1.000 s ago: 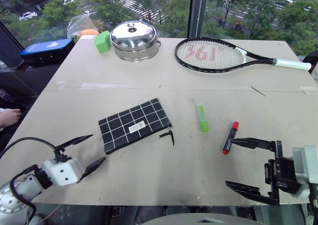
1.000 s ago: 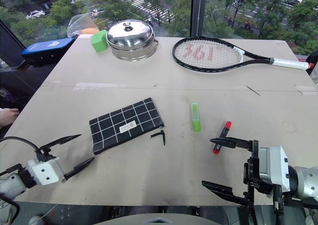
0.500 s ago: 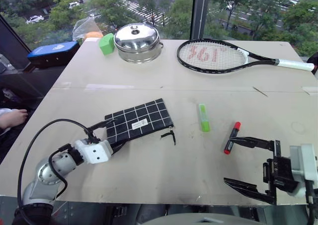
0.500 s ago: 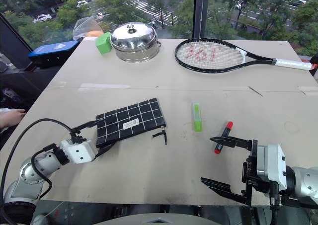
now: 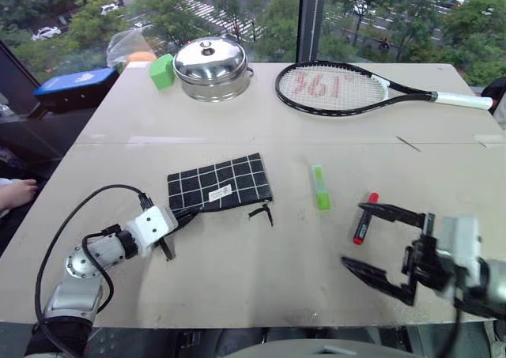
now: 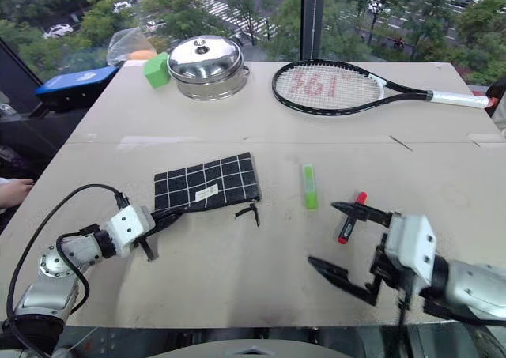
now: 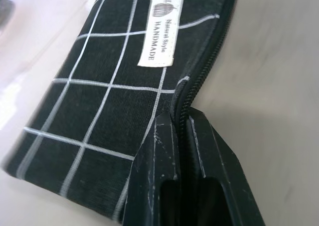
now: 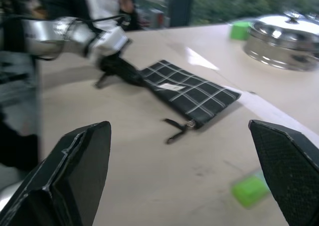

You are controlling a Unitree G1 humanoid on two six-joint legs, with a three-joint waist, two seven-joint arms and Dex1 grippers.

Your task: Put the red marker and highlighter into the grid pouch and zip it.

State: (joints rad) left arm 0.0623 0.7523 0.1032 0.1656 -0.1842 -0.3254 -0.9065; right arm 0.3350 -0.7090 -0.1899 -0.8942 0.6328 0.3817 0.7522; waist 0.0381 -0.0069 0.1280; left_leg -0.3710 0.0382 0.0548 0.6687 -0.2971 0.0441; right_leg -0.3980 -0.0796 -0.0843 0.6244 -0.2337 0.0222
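The left gripper (image 7: 182,123) is seen pinched shut on the near left corner of the grid pouch (image 5: 220,184), its two black fingers (image 7: 159,151) pressed together with the zipper seam caught between their tips; the white label (image 7: 161,29) lies on the fabric just beyond the fingertips, and the rest of the pouch stretches away from them, flat on the table (image 5: 261,121); the zipper pull (image 5: 262,212) is found at the far end of the pouch from those fingers, trailing off its corner onto the bare tabletop

The right gripper (image 5: 379,243) is held with its fingers spread wide apart and nothing between them; the red marker (image 5: 365,218) lies on the table just beside the tip of its farther finger, red cap pointing away, though whether tip and marker touch cannot be told; the highlighter (image 5: 320,187) lies a little beyond and to the left of those fingertips, apart from the marker and between it and the pouch (both pens rest outside the pouch)

Well beyond both pairs of fingers, along the far side of the table, a tennis racket (image 5: 348,89), a lidded steel pot (image 5: 211,67) and a green block (image 5: 162,69) are set; the block stands just beside the pot on its left; a blue case (image 5: 75,85) is seen off the table's far left corner, and a person's hand (image 5: 17,194) shows at the left edge
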